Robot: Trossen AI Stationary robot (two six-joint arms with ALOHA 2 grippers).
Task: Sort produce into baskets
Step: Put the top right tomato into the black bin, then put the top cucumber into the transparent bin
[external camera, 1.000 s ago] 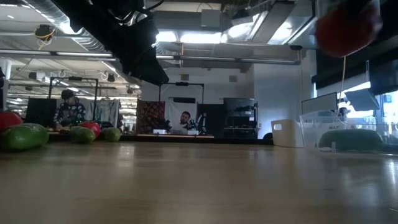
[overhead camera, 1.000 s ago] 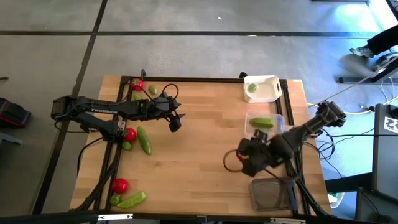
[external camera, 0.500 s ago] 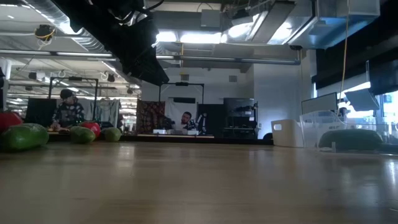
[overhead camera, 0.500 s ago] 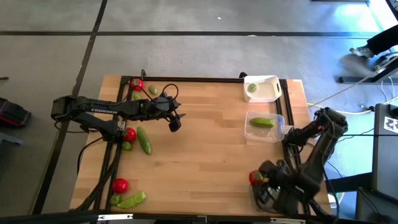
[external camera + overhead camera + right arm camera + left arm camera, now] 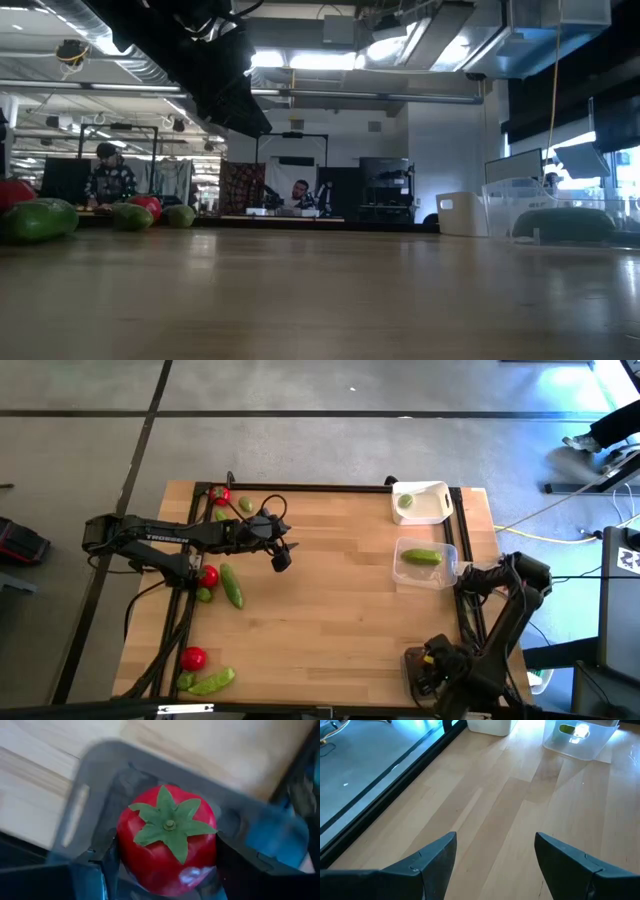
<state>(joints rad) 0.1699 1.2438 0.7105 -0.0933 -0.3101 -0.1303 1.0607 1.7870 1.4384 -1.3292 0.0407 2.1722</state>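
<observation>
Left gripper (image 5: 283, 556) hovers mid-table, toward the left half. Fingers (image 5: 437, 857) are spread, nothing between them, only bare table (image 5: 330, 610) in the gap. Unsorted produce sits on its side, behind and beside that arm: a tomato (image 5: 220, 495) with small green pieces (image 5: 245, 506) at the far left corner, a second tomato (image 5: 208, 576) touching a green pod (image 5: 232, 586) just beside the arm, a third tomato (image 5: 193, 657) and another pod (image 5: 212, 682) near the front left edge. The pod by the arm lies roughly front-to-back, slightly skewed. Left arm is clearly the nearer one for all of these.

Further right: white basket (image 5: 424, 502) at the far right corner, one round green piece (image 5: 405, 502) in it. Clear basket (image 5: 428, 564) just in front of it, holding a pod (image 5: 421, 557) lying across.

Far right, front corner: right gripper (image 5: 432, 665) is over the dark grey basket (image 5: 100, 775), fingers clamped on the sides of a tomato (image 5: 166, 840), stem cap facing the wrist camera. The tomato sits squarely between the fingers with the basket floor directly behind it, rim framing it. So the key relation: tomato is inside the basket outline, straight along the gripper's pointing axis. I can't tell if it touches the floor yet.

Judgement: release is the step in hand; opening should drop it in with no lateral correction. A round tomato could roll, but the walls should contain it.
</observation>
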